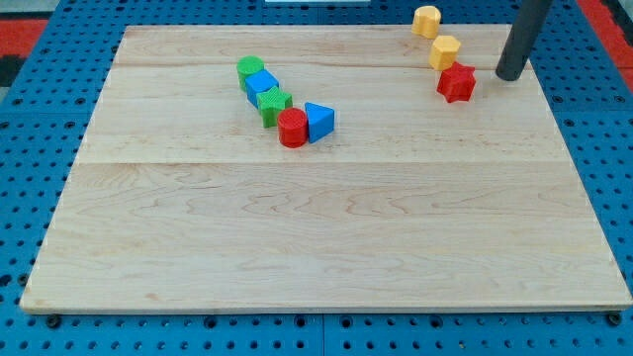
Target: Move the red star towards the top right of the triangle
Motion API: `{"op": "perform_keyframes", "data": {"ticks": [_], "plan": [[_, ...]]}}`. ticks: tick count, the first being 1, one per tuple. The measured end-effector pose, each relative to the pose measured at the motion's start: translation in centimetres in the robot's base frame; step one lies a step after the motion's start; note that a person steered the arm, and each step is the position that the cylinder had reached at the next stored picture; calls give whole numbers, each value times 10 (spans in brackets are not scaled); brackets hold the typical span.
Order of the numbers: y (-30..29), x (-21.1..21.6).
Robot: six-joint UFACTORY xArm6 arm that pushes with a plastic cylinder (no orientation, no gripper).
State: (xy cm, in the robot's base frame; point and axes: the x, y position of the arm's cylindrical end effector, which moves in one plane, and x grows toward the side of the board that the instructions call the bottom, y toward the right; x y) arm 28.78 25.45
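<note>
Red star (456,83), flat, no long axis

No text, label, brand, number or sign can be read anywhere in the view. The board (326,218) shows only bare wood grain, the blocks carry plain colour with no markings, and the blue pegboard (40,148) around the board has only rows of holes.
</note>
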Motion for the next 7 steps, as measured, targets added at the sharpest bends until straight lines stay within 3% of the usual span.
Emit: {"op": "perform_keyframes", "data": {"ticks": [2,7], "plan": [[-39,-3],[-49,68]]}}
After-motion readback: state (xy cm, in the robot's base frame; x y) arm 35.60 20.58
